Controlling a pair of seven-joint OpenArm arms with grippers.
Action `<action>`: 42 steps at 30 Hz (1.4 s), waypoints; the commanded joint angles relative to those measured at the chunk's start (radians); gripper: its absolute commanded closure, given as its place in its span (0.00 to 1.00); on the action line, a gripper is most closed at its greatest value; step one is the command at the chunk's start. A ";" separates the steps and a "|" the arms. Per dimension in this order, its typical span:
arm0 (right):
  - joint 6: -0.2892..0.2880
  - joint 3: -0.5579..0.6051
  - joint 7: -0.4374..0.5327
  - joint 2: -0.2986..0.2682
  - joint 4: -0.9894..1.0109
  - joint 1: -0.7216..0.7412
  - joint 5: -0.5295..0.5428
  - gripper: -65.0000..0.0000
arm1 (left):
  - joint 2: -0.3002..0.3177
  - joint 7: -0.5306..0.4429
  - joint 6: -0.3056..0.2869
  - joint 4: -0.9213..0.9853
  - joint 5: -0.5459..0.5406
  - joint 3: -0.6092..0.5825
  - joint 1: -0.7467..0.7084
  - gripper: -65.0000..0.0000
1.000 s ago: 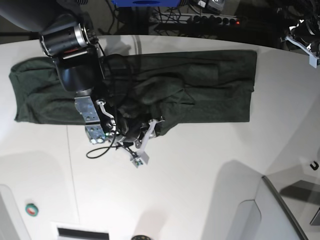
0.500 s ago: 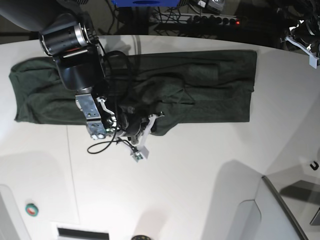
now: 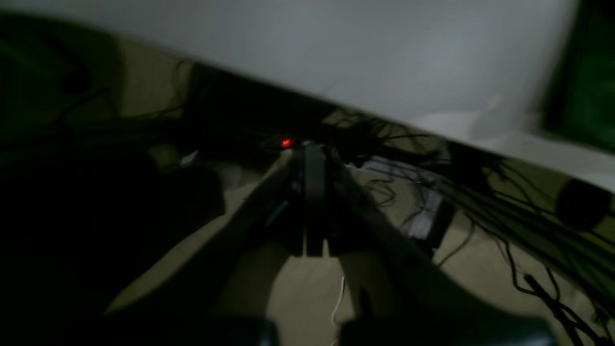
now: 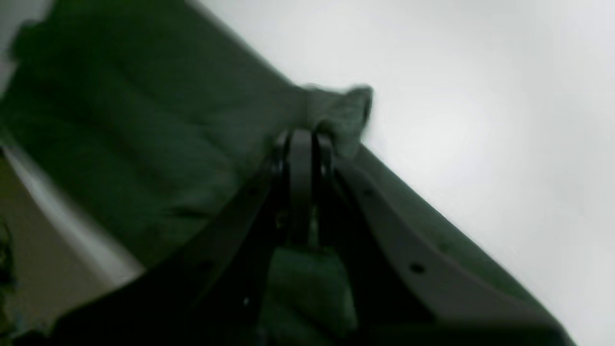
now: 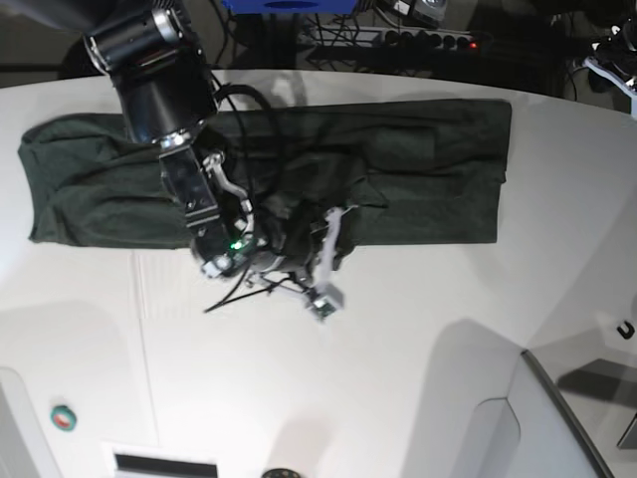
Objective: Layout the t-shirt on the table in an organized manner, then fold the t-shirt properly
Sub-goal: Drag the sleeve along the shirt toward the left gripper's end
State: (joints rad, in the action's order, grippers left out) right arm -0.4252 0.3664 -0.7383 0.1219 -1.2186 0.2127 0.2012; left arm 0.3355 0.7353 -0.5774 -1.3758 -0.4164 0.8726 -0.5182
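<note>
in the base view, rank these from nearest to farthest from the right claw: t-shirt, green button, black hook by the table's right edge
1. t-shirt: pinched in the right claw at its near hem.
2. green button: near-left corner of the table.
3. black hook: far over at the right edge.

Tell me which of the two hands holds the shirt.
The right hand: it is shut on a pinch of the t-shirt. The left hand is shut on nothing, off the table.

Dark green t-shirt (image 5: 418, 169) spread lengthwise across far part of white table (image 5: 398, 378), folded into long band. Near edge bunched and wrinkled at middle, small fold lifted off the tabletop. Ends lying flat.
</note>
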 commanded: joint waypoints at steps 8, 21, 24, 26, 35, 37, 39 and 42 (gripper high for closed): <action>-0.005 0.336 -0.063 0.012 -0.309 -0.063 0.013 0.99 | 0.023 -0.015 0.004 -0.015 -0.002 0.006 0.019 1.00; -0.001 0.535 0.078 0.028 -0.316 -0.063 0.013 0.98 | 0.021 -0.013 0.004 -0.024 -0.002 0.003 0.011 1.00; -0.001 0.535 0.112 0.028 -0.318 -0.063 0.013 0.98 | 0.021 -0.013 0.004 -0.024 -0.002 0.003 0.011 1.00; -0.001 0.535 0.151 0.028 -0.316 -0.063 0.013 0.98 | 0.020 -0.013 0.004 -0.024 -0.002 0.001 0.013 1.00; 0.119 0.535 0.254 0.032 -0.315 -0.054 0.013 0.97 | 0.020 -0.013 0.004 -0.017 -0.002 0.001 0.016 1.00; 0.130 0.535 0.256 0.034 -0.310 -0.054 0.013 0.91 | 0.020 -0.013 0.004 -0.017 -0.002 0.001 0.016 1.00; 0.142 0.535 0.256 0.034 -0.301 -0.052 0.013 0.83 | 0.020 -0.013 0.004 -0.017 -0.002 0.001 0.017 1.00; 0.148 0.535 0.256 0.034 -0.306 -0.052 0.013 0.68 | 0.020 -0.013 0.004 -0.017 -0.002 0.001 0.019 1.00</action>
State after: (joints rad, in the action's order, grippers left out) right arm -0.2840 0.9035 -0.5144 0.1360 -1.5036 0.1406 0.2028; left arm 0.3355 0.7330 -0.5751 -1.3808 -0.4126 0.8684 -0.4961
